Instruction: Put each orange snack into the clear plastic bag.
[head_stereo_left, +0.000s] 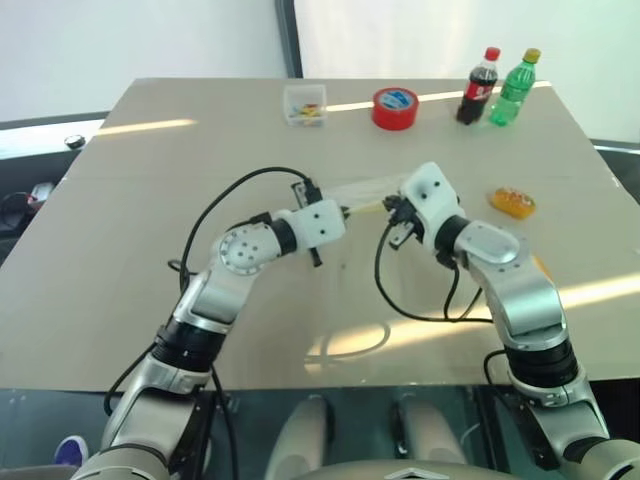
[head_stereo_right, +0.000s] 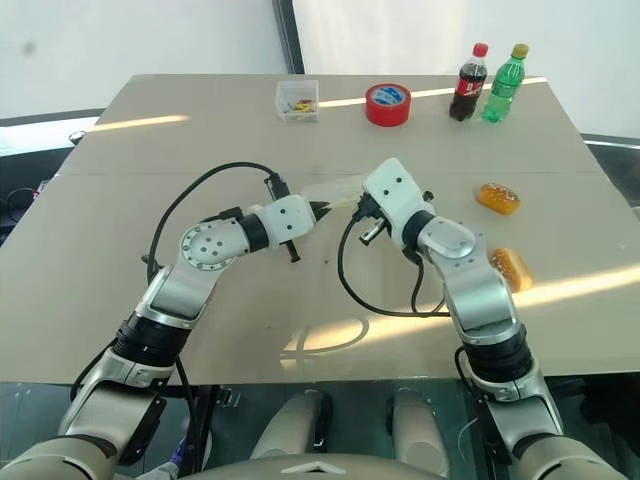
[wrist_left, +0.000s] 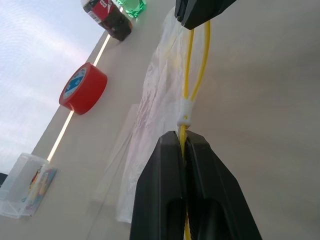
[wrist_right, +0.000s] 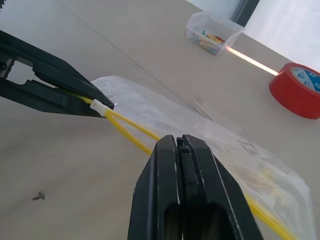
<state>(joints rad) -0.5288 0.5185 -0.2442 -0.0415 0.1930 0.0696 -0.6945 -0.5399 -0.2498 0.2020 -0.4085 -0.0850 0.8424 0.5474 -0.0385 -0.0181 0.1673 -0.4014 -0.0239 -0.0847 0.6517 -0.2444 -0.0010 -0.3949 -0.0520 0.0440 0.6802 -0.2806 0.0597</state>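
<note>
The clear plastic bag (wrist_right: 225, 145) lies on the tan table (head_stereo_left: 150, 250) between my two hands, its yellow strip (wrist_left: 186, 80) stretched between them. In the left wrist view my left gripper (wrist_left: 182, 136) is shut on one end of the strip, by a small white slider. My right gripper (wrist_right: 181, 139) is shut partway along the strip. Seen from the head, the left gripper (head_stereo_right: 325, 207) and right gripper (head_stereo_right: 358, 205) point at each other, close together. Two orange snacks (head_stereo_right: 498, 197) (head_stereo_right: 511, 268) lie on the table to the right of my right arm, apart from the bag.
Along the table's far edge stand a small clear box (head_stereo_left: 304, 104), a red tape roll (head_stereo_left: 395, 108), a cola bottle (head_stereo_left: 480, 86) and a green bottle (head_stereo_left: 514, 88). Black cables (head_stereo_left: 400, 300) loop from both wrists over the middle of the table.
</note>
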